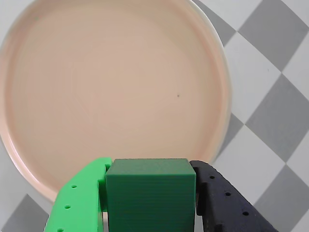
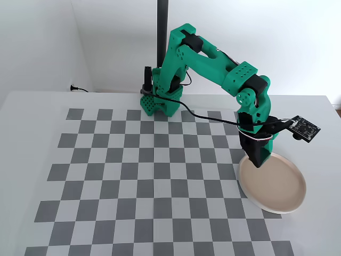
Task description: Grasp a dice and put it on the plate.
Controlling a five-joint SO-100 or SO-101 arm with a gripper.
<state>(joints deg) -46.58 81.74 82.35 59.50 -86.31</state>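
In the wrist view my gripper [image 1: 150, 166] is shut on the dice [image 1: 150, 195], a plain dark green cube held between the bright green finger [image 1: 82, 198] on the left and the black finger [image 1: 227, 203] on the right. The pale beige-pink plate [image 1: 111, 87] fills most of that view beyond the dice, and nothing lies on it. In the fixed view my gripper [image 2: 259, 161] hangs over the left edge of the plate [image 2: 279, 186], just above it. The dice is hidden by the fingers there.
A grey and white checkered mat [image 2: 149, 170] covers the table. The green arm's base [image 2: 160, 101] stands at the mat's far edge beside a black pole [image 2: 162, 32]. A small circuit board [image 2: 302, 128] sticks out from the wrist above the plate.
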